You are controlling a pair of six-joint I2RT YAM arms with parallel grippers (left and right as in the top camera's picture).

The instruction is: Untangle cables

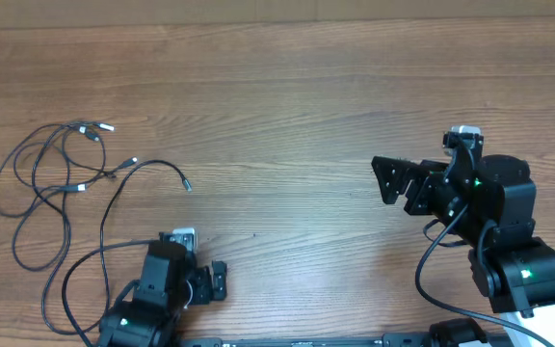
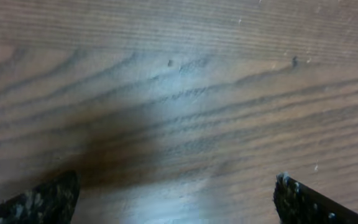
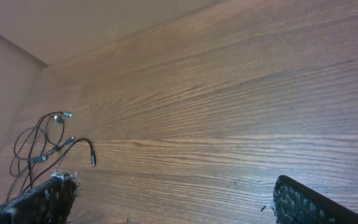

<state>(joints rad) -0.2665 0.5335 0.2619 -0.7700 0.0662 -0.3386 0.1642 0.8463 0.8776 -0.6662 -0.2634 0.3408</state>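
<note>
Overhead: cables point(image 1: 77, 186) far left, left claw point(image 2: 178, 180), right claw point(image 3: 176, 182) both spread wide, wrist views crop fingertips point(image 2: 51, 204).

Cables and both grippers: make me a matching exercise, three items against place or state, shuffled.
Items:
1. cables
2. left gripper
3. right gripper

Descriptions:
A. open, its wrist camera shows only bare wood close up
B. open, its wrist camera shows the cables far off at lower left
C. loose black strands lying on the left side of the table

Pairs: 1-C, 2-A, 3-B
</note>
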